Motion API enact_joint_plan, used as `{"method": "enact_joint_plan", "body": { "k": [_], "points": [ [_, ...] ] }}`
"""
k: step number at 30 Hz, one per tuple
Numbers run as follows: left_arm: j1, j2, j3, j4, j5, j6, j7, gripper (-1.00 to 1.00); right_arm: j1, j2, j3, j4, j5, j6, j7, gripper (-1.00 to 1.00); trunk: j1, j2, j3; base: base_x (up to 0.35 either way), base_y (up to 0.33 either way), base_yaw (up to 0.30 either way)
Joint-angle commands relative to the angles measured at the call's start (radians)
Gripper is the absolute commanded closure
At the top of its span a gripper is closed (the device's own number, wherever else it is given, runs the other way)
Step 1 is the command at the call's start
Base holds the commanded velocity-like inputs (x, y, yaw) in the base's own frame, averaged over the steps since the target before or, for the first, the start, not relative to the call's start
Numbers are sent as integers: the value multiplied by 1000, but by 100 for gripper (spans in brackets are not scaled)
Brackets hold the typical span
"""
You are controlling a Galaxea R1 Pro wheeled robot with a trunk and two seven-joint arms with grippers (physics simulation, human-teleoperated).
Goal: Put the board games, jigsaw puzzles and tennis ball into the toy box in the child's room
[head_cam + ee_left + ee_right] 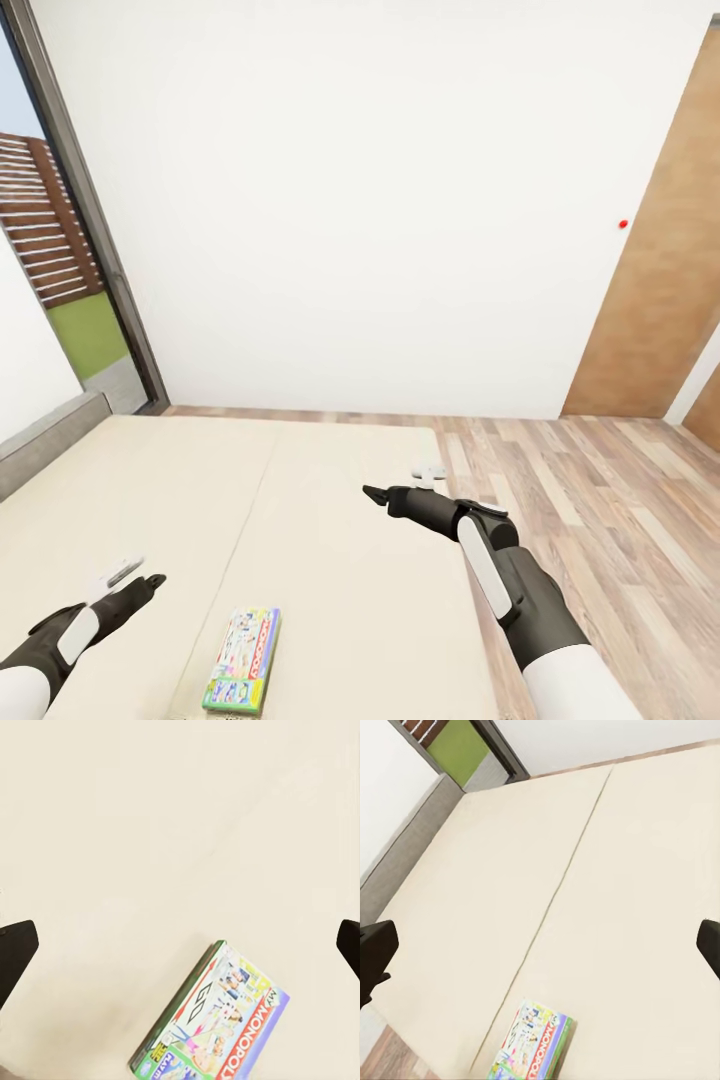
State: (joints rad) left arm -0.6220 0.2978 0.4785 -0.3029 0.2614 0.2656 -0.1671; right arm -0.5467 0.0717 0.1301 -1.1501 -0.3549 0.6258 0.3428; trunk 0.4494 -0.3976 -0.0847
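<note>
One Monopoly board game (243, 662) lies flat on the bed (330, 500) between both open, empty grippers.

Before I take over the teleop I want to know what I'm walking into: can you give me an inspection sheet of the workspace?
Surface: beige bed, flat, with a seam running down the mattress and a grey headboard along one side.
Job's things: one Monopoly board game lying flat on the bed near its front edge, between the two arms.
Clutter: nothing seen.
Grippers: left gripper and right gripper both open and empty, above the mattress, apart from the game.
Cables: nothing seen.
Surroundings: white wall, wood floor and wooden door to the right, glass door to the left.
</note>
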Motion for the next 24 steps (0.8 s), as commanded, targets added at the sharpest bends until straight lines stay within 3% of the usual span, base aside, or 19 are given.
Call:
{"method": "enact_joint_plan", "body": {
  "k": [1,11,24],
  "points": [
    [-1,0,2,-1,6,7,-3,-100,-1,1,-1,-1,-3,6,1,-100,1,-2,-4,0,0,0],
    [-1,-1,-73,0,7,-42,-3,-100,-1,3,0,-1,-1,6,1,-100,1,-2,-21,0,0,0],
    [-1,-2,-93,4,5,-68,-5,-100,-1,3,4,-3,2,7,1,-100,1,-2,-42,0,0,0]
  ]
}}
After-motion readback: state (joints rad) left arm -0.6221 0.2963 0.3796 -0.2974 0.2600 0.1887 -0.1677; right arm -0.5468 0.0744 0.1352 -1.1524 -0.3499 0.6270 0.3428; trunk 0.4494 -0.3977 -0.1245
